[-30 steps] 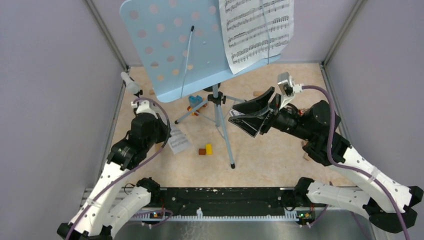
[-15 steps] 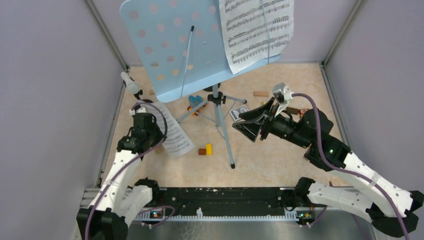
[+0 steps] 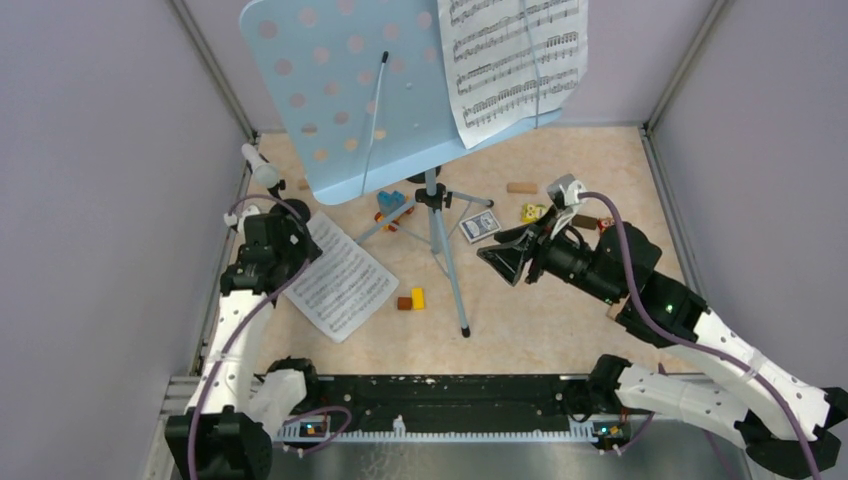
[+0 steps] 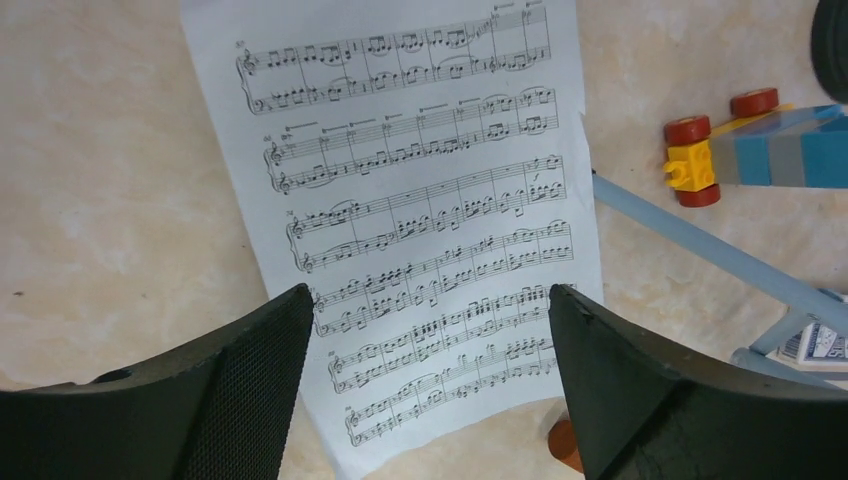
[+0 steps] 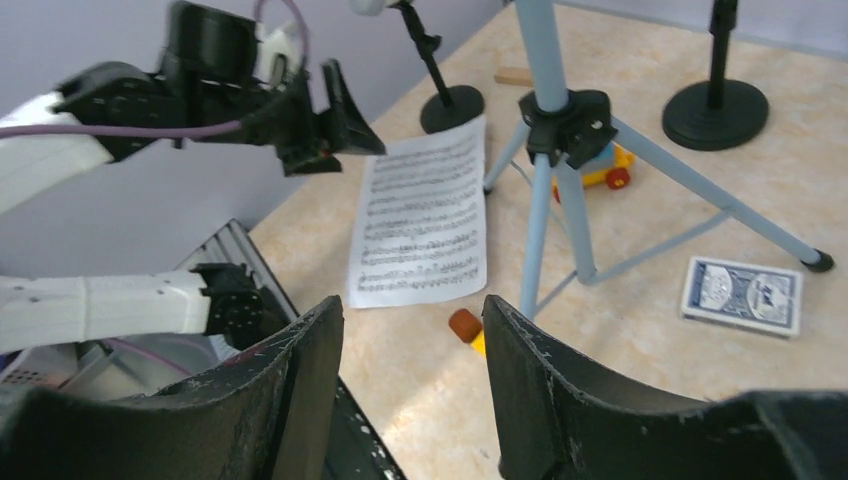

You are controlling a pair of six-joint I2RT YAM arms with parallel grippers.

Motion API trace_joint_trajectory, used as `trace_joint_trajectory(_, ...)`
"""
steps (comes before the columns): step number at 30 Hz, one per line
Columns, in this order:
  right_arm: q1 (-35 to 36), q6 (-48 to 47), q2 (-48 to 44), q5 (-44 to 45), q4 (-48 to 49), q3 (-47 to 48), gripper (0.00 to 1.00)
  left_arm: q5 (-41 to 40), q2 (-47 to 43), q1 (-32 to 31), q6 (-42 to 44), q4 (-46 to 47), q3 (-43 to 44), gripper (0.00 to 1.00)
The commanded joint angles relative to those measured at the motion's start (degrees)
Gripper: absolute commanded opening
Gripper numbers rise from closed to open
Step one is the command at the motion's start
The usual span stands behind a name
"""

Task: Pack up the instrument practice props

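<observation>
The light-blue perforated music rack stands on its tripod legs at the back, with one white sheet-music page on it. Another page lies flat on the table, left of the tripod. My left gripper hovers over that page, open, with nothing between its jaws. My right gripper hangs open and empty right of the tripod. A white microphone stands at the far left. A black round-based holder sits behind the tripod.
A blue-and-orange toy car sits under the rack. A card deck lies right of the tripod. Small red and yellow blocks lie by the front leg, and a wooden block lies farther back. Grey walls close in both sides.
My left gripper has opened and let go of the page, which now lies spread on the table; the left arm drew back leftward. The right gripper dropped lower and nearer.
</observation>
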Motion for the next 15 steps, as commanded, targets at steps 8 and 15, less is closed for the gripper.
trace_joint_trajectory(8,0.55,-3.63,2.74,16.69,-20.09,15.05,0.55,-17.85,-15.97,0.59,12.43,-15.21,29.48,0.96)
trace_joint_trajectory(15,0.54,-6.37,5.99,21.21,-26.11,25.38,0.55,7.48,-14.37,-0.80,21.77,-9.65,51.75,0.89)
